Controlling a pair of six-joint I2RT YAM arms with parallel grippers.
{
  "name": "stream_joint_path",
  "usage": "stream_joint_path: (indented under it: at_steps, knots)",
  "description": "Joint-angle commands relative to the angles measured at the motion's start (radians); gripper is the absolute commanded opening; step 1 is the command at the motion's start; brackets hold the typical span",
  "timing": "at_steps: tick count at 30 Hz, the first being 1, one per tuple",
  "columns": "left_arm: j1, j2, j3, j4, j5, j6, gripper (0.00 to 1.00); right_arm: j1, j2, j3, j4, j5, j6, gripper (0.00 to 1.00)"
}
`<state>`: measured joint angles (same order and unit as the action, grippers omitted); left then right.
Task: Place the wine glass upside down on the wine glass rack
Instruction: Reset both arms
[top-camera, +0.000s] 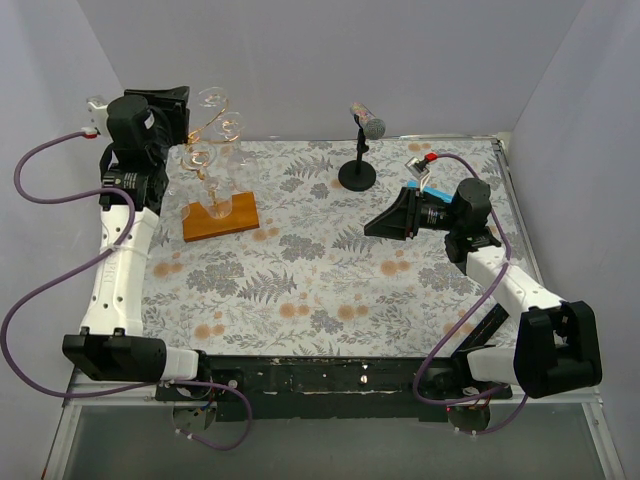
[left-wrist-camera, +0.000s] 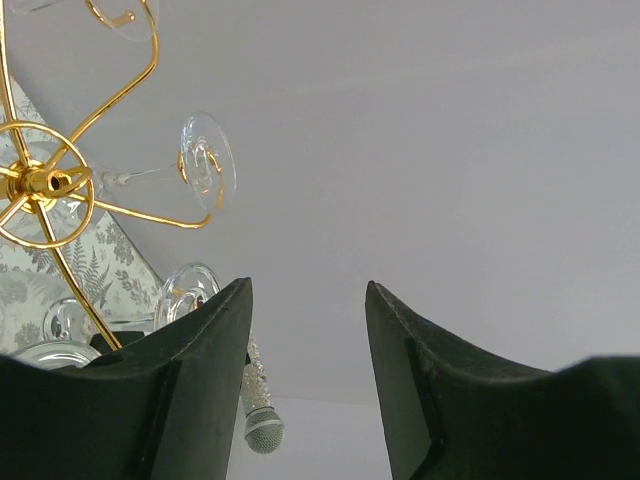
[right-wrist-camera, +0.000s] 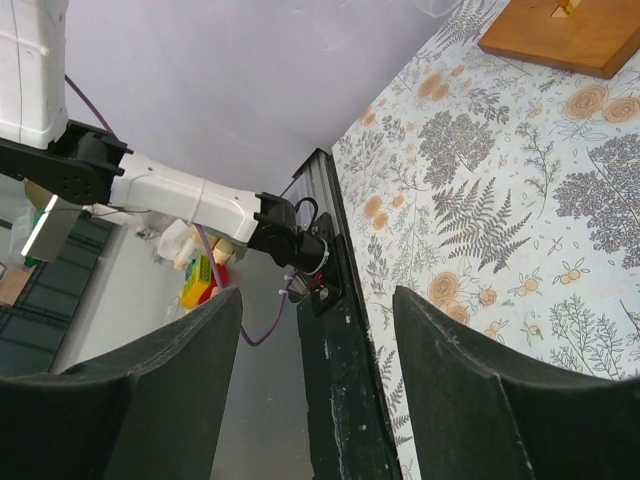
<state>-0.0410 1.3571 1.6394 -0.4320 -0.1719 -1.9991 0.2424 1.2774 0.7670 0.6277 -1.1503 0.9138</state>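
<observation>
At the upper left of the overhead view, my left gripper (top-camera: 178, 100) hangs high in the air, level with the top of the wine glass rack (top-camera: 208, 140) and just beside it. Its jaws stand apart. From its wrist camera the gap between the two black fingers (left-wrist-camera: 190, 390) shows only pale wall and the distant microphone, so it holds nothing.

Just beyond the fingers, in the upper left of that wrist picture, the wine glass (left-wrist-camera: 207, 160) is on the rack. Its round foot stands off the curled end of a gold arm, and its thin stem runs back toward the gold hub. A second glass foot (left-wrist-camera: 185, 292) peeks out just above the left finger, and I see more clear glass on the other arms, though I cannot count the glasses surely. Overhead, the gold wire rises from the orange-brown wooden base (top-camera: 221, 218), which lies flat on the floral table (top-camera: 330, 290) left of centre.

A microphone (top-camera: 367, 122) on a black round-footed stand (top-camera: 357, 175) sits at the upper middle, well apart from the rack.

At the right of the frame, my right gripper (top-camera: 382, 222) hovers well above the cloth, pointing toward the rack. Its jaws are also spread, with nothing between them.
</observation>
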Motion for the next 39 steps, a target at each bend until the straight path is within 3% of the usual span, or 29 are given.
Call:
stream_joint_path:
  at_steps: [1,9,13,17,19,20,23,26,28,30,32,34,39]
  knots:
    - [0.007,-0.065,-0.003,0.018,-0.012,0.011,0.49,-0.005,0.008,0.045,0.003,0.009,-0.024,0.70]
    - [0.007,-0.226,-0.122,0.073,0.044,0.153,0.70,-0.006,0.005,0.071,-0.077,0.017,-0.116,0.70]
    - [0.001,-0.364,-0.209,0.186,0.153,0.299,0.98,-0.026,-0.007,0.089,-0.103,-0.023,-0.235,0.72]
    - [-0.032,-0.499,-0.311,0.314,0.406,0.533,0.98,-0.109,-0.050,0.095,-0.100,-0.123,-0.401,0.72]
    - [-0.068,-0.539,-0.348,0.337,0.562,0.653,0.98,-0.172,-0.081,0.118,-0.198,-0.124,-0.528,0.73]
    - [-0.088,-0.550,-0.357,0.323,0.622,0.704,0.98,-0.195,-0.096,0.153,-0.323,-0.105,-0.688,0.73]
    - [-0.164,-0.579,-0.388,0.233,0.733,0.863,0.98,-0.213,-0.148,0.277,-0.803,0.154,-1.163,0.74]
    - [-0.200,-0.636,-0.472,0.164,0.771,1.018,0.98,-0.213,-0.231,0.284,-0.913,0.447,-1.291,0.75]
    - [-0.209,-0.687,-0.565,0.139,0.761,1.085,0.98,-0.216,-0.275,0.293,-0.941,0.622,-1.305,0.77]
    - [-0.208,-0.751,-0.651,0.121,0.732,1.138,0.98,-0.218,-0.337,0.295,-0.942,0.798,-1.270,0.89]
    - [-0.207,-0.800,-0.719,0.113,0.703,1.151,0.98,-0.222,-0.386,0.282,-0.933,0.923,-1.209,0.90]
    - [-0.209,-0.849,-0.763,0.102,0.672,1.163,0.98,-0.221,-0.418,0.287,-0.953,0.966,-1.162,0.90]
    - [-0.209,-0.947,-0.829,0.052,0.493,1.154,0.98,-0.222,-0.475,0.295,-1.022,0.905,-1.184,0.90]
